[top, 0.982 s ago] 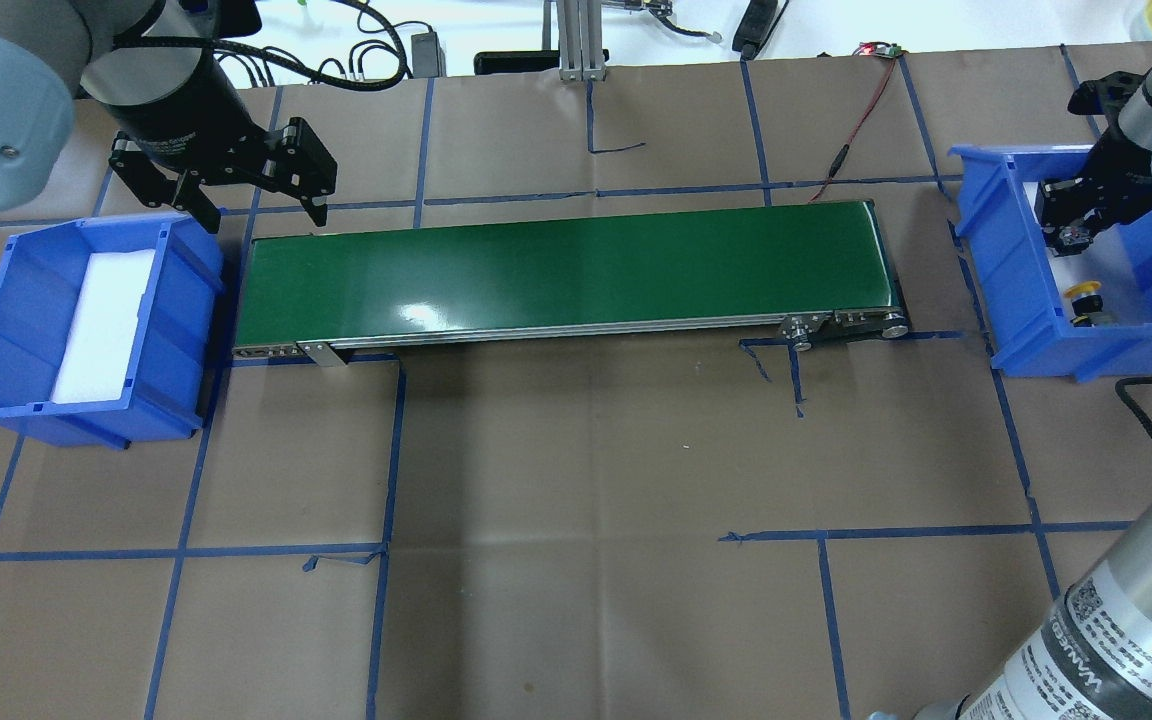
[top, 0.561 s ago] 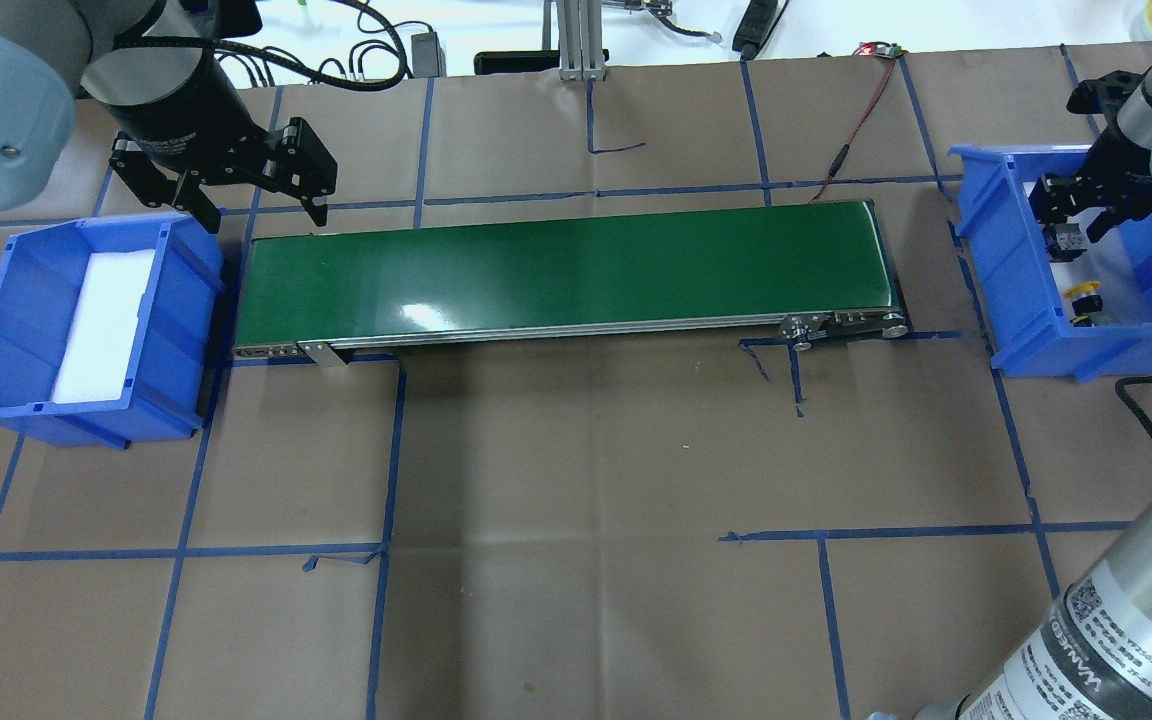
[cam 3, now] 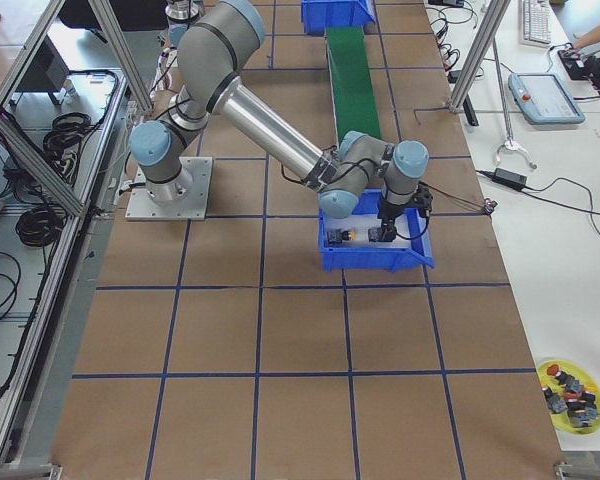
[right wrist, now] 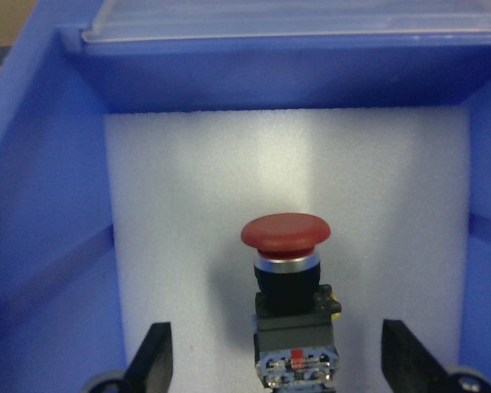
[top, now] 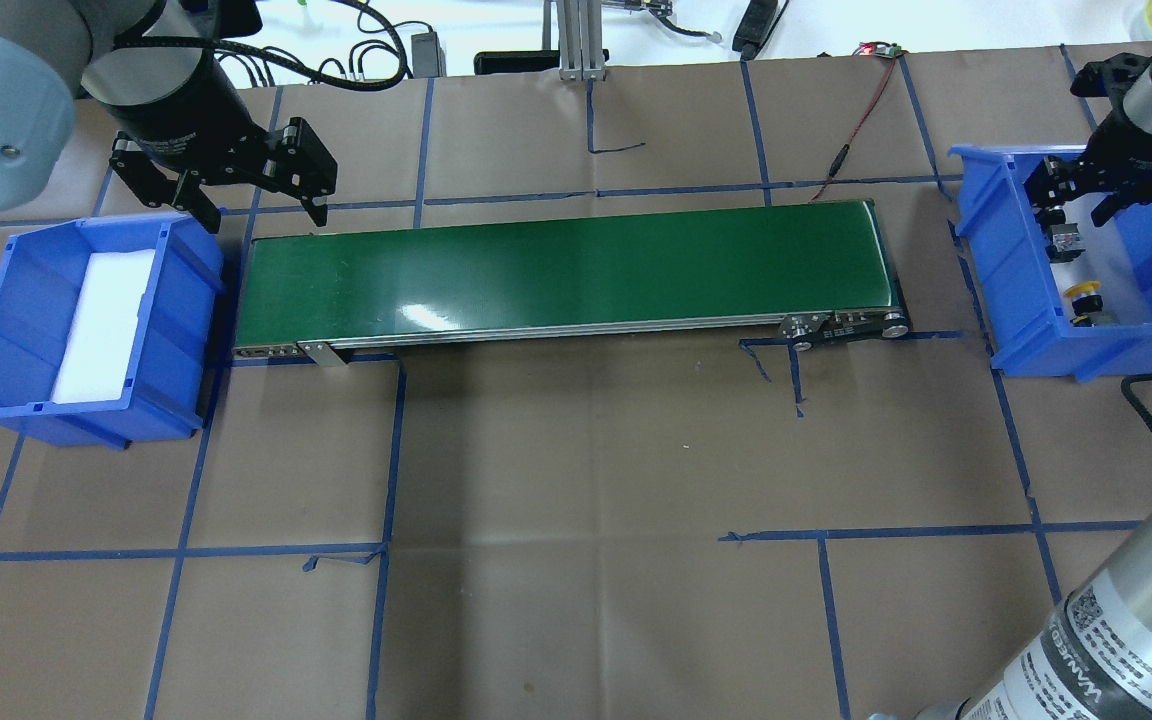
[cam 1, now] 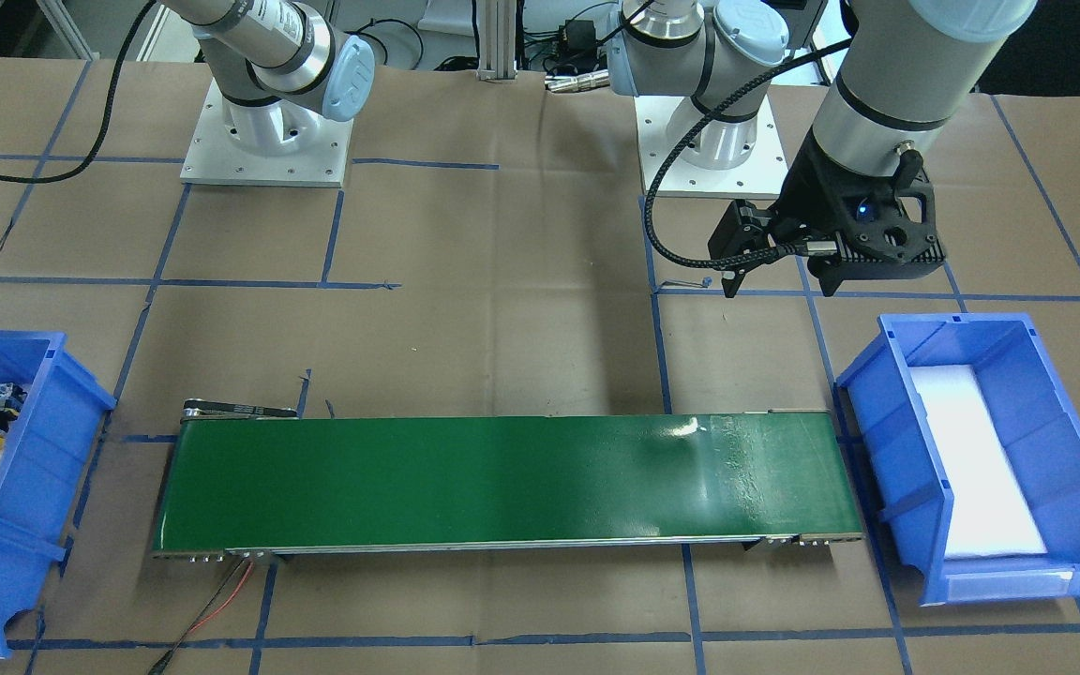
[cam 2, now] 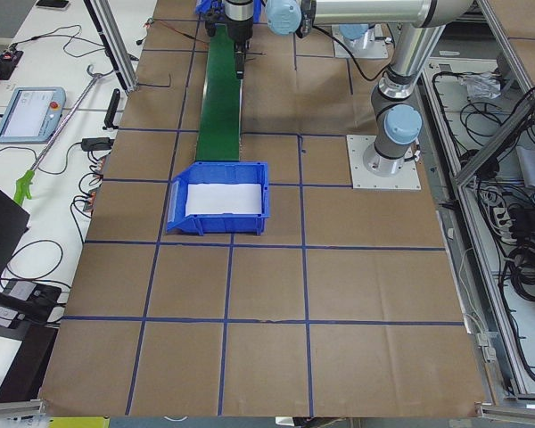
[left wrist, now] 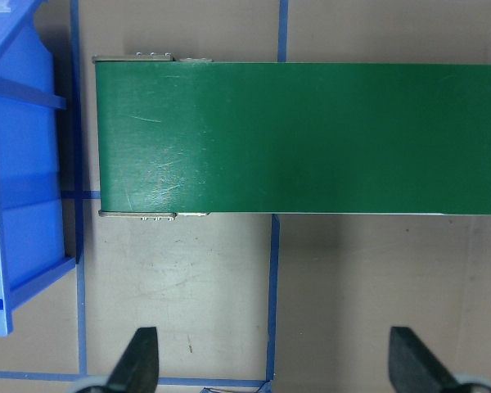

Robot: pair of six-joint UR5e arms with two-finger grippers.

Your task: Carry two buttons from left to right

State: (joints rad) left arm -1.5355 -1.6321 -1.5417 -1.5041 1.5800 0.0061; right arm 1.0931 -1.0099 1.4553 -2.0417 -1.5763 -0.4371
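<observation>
The red-capped button lies on the white foam in the right blue bin, directly below my right gripper. That gripper is open and empty, with its fingers clear of the button on both sides. In the overhead view the right gripper hovers over the bin's far part, with the red button below it. The yellow-capped button lies nearer in the same bin. My left gripper is open and empty, above the paper beside the conveyor's left end.
A long green conveyor belt runs between the bins. The left blue bin holds only a white foam pad. Blue tape lines cross the brown paper. Cables and a red wire lie at the far edge.
My right gripper has risen and moved toward the bin's far side, leaving the red button on the foam. The left arm has not moved.
</observation>
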